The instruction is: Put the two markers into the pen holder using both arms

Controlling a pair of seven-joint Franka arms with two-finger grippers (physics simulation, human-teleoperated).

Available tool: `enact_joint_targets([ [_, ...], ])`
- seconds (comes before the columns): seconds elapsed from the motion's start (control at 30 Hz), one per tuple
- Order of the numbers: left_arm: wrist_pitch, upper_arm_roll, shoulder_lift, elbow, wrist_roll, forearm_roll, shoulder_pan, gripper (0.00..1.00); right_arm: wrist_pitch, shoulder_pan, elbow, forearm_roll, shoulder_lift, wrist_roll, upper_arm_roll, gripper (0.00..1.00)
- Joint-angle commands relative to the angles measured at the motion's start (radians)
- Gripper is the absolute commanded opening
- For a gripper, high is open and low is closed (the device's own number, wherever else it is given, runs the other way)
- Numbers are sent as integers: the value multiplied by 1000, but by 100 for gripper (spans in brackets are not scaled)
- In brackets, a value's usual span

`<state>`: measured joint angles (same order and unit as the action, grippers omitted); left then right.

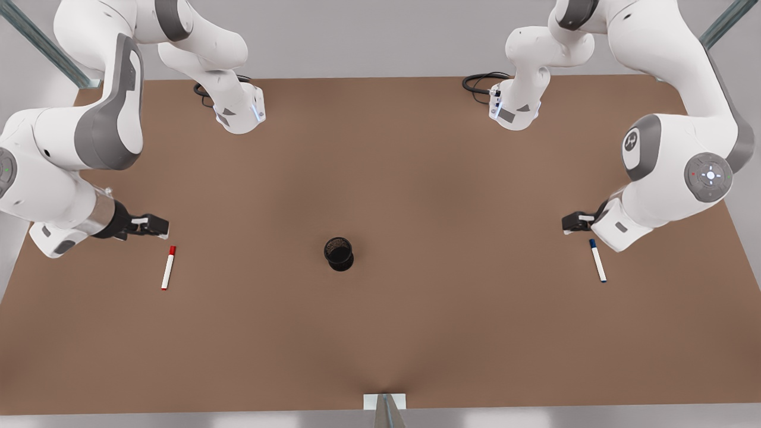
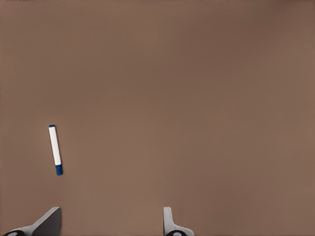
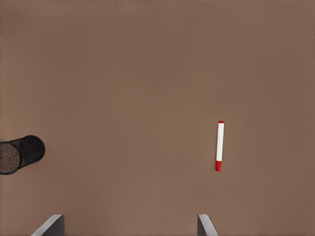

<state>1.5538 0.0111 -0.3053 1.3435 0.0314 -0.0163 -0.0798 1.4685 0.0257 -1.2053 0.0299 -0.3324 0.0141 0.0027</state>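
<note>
**Both grippers spread and empty above the tabletop, markers lying flat, holder between them**

The left gripper (image 1: 572, 222) hangs above the tabletop (image 1: 380, 333) on the front view's right side of the pen holder (image 1: 339, 254), well apart from it. In the left wrist view its two fingertips (image 2: 49, 221) stand wide apart with nothing between them, so the gripper (image 2: 110, 223) is spread and holds nothing. The blue marker (image 1: 597, 260) lies flat on the tabletop just beside this gripper, on the side nearer the front camera, and is not touched by it. Its dark blue cap points toward the gripper and its white barrel runs away from it. In the left wrist view the blue marker (image 2: 55, 149) lies off to one side of the fingers, not between them.

The right gripper (image 1: 156, 226) hangs on the opposite side of the pen holder, toward the front view's left, about as far from it. Its fingertips (image 3: 51, 225) are likewise spread with bare tabletop between them, and the gripper (image 3: 129, 225) is empty. The red marker (image 1: 169, 268) lies flat just beside it, red cap toward the gripper, apart from the fingers. In the right wrist view the red marker (image 3: 219, 146) lies ahead of one finger, and the pen holder (image 3: 20, 154) shows at the edge as a black mesh cup.

The pen holder stands upright between the two markers, well apart from both.
</note>
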Motion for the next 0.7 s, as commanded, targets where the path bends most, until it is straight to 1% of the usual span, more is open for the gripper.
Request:
enact_joint_targets([
  [0.0, 68, 0, -1, -3, 4, 2, 0, 100, 58, -1, 0, 2, 1, 24, 0, 100],
  [0.03, 68, -2, -12, -3, 2, 1, 8, 100, 58, -1, 0, 1, 1, 24, 0, 100],
  [0.1, 75, -3, -63, -3, -80, 4, 95, 100, 61, -3, 0, 1, -5, 21, -1, 100],
  [0.13, 115, -5, -103, -3, -97, 2, 139, 100, 61, -4, 1, -1, -5, 23, -1, 100],
  [0.17, 201, -3, -135, 14, -100, -7, 189, 100, 67, -4, 0, 1, -7, 23, -1, 100],
  [0.2, 233, -3, -161, 19, -102, -7, 219, 100, 67, -4, 0, -1, -17, 23, -1, 100],
  [0.23, 380, -5, -170, 107, -103, -7, 233, 100, 70, -6, 0, -2, -33, 23, -3, 100],
  [0.27, 474, -3, -170, 167, -113, -7, 250, 100, 128, -6, 0, -2, -59, 21, -4, 100],
  [0.3, 508, -3, -198, 177, -133, -7, 270, 100, 184, -7, -7, -4, -106, 10, -4, 100],
  [0.33, 532, -3, -219, 177, -133, -7, 267, 100, 219, -16, -8, -2, -160, 12, -4, 100],
  [0.37, 569, -5, -239, 200, -134, -5, 264, 100, 300, -16, -11, -2, -238, 14, -4, 100],
  [0.4, 623, -5, -239, 243, -136, -4, 268, 100, 374, -33, -13, -2, -284, 9, -4, 100],
  [0.47, 680, -7, -239, 301, -142, 4, 272, 100, 427, -59, -13, 1, -358, 10, -4, 100],
  [0.53, 707, -14, -248, 322, -163, 22, 276, 100, 443, -85, -13, 1, -398, 6, -4, 100],
  [0.63, 716, -20, -296, 322, -197, 24, 311, 100, 446, -119, -68, -2, -404, 3, -4, 100],
  [0.67, 755, -20, -319, 327, -208, 22, 319, 100, 447, -145, -88, -4, -405, 3, -4, 100],
])
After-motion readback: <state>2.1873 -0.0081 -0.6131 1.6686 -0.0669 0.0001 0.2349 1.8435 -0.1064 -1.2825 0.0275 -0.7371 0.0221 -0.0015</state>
